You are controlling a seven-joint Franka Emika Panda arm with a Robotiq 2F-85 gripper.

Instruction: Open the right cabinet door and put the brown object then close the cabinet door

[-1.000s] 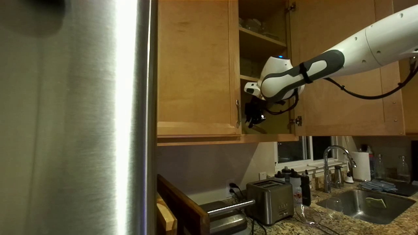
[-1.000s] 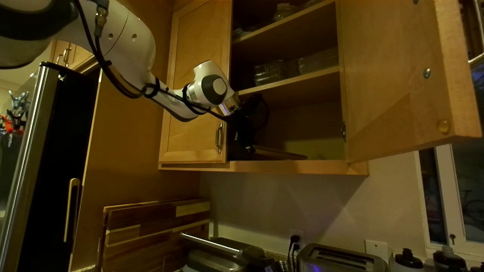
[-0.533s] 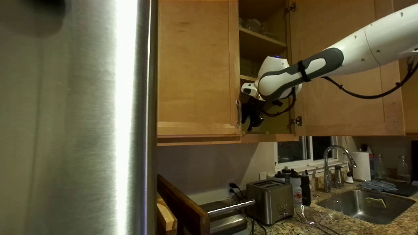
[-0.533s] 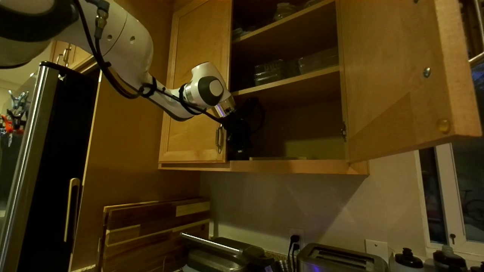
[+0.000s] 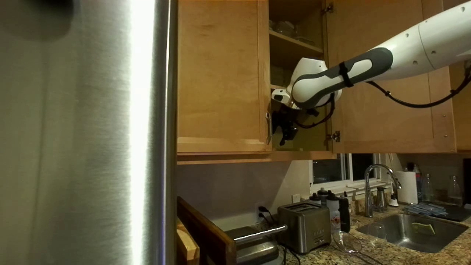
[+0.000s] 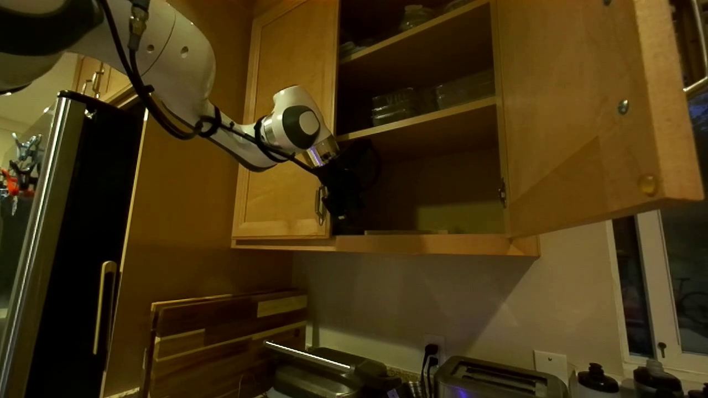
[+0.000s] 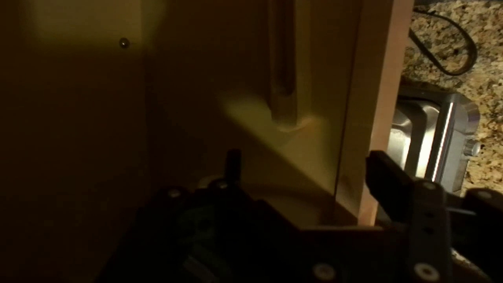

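Note:
The right cabinet door (image 6: 581, 121) stands swung wide, showing the shelves of the cabinet (image 6: 420, 243). On the cabinet's bottom lies the brown object (image 6: 406, 232), a thin pale strip just behind the front lip. In the wrist view the brown object (image 7: 290, 106) stretches away from me, its near end beyond my fingertips. My gripper (image 7: 303, 157) is open, its two fingers far apart with nothing between them. It hangs just inside the opening, close to the left door's edge, above and apart from the strip. In the exterior views the dark fingers blend into shadow.
The closed left door (image 5: 224, 77) has a metal handle (image 5: 268, 128) right beside my gripper. A shelf (image 6: 420, 117) with glass containers (image 6: 394, 106) sits above my hand. Below are a toaster (image 5: 304, 227) and a metal appliance (image 6: 321, 370) on the counter.
A second ago the strip was tilted at my gripper's fingers; now it lies flat on the cabinet bottom. My jaws have opened, and the hand has shifted slightly toward the left door, rising lately.

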